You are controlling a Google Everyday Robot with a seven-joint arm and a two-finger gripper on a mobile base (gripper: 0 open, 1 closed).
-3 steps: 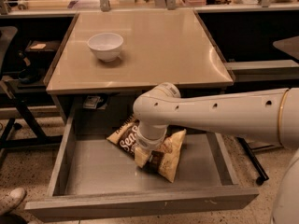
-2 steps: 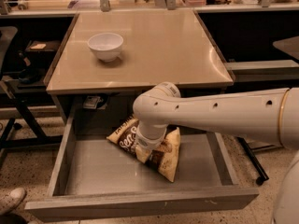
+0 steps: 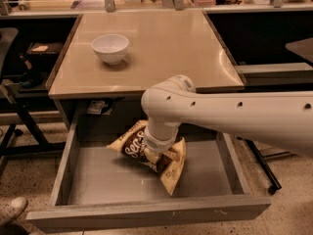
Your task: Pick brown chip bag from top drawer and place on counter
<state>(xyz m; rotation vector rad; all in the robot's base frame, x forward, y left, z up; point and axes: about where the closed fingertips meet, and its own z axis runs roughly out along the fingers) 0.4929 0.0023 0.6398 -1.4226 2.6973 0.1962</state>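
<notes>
camera view: beige counter (image 3: 161,53) surface far, top drawer (image 3: 146,214) pulled open near. white arm (image 3: 244,114) reaches in from the right. brown chip bag (image 3: 131,145) just lifting off the drawer floor, about centre. white bowl (image 3: 110,48) far left on the surface. gripper (image 3: 157,156) down on the bag's middle; jaws pinching it. bag likely light, soft, crinkly, slick film, chips fragile: keep pinching gently.
</notes>
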